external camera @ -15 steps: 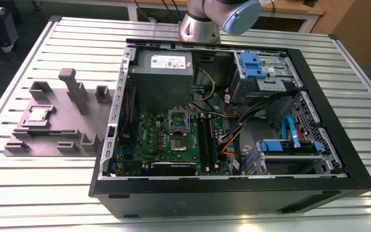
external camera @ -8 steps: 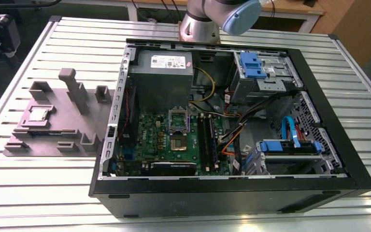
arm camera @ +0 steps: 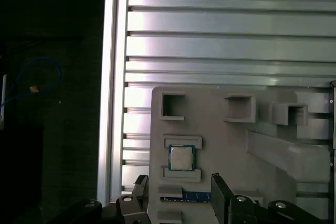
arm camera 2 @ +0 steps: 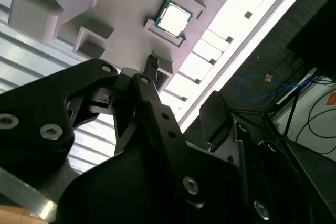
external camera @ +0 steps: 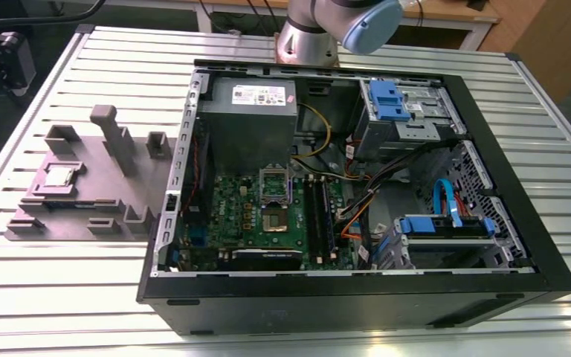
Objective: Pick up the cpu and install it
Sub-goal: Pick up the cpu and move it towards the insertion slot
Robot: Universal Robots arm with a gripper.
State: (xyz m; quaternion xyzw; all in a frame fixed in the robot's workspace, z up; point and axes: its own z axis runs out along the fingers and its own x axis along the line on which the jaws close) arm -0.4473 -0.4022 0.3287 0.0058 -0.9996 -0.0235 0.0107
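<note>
The cpu (external camera: 59,176) is a small square chip with a silvery top. It lies flat in a recess of the grey fixture plate (external camera: 97,190), on the table at the exterior view's left of the computer case. Both wrist views look down on the cpu (arm camera: 181,157) (arm camera 2: 173,18) from well above. My gripper (arm camera: 180,184) (arm camera 2: 184,90) hangs high over the plate, open, with nothing between its black fingers (arm camera: 220,192). On the green motherboard, the socket (external camera: 273,217) lies bare with its shiny metal frame (external camera: 271,181) raised.
The open black computer case (external camera: 365,297) holds a grey power supply (external camera: 250,111), blue drive brackets (external camera: 385,100) and loose cables (external camera: 365,201). Upright grey posts (external camera: 107,134) stand on the fixture plate. The ribbed metal table (arm camera: 231,24) ends at an edge (arm camera: 111,77) close beside the plate.
</note>
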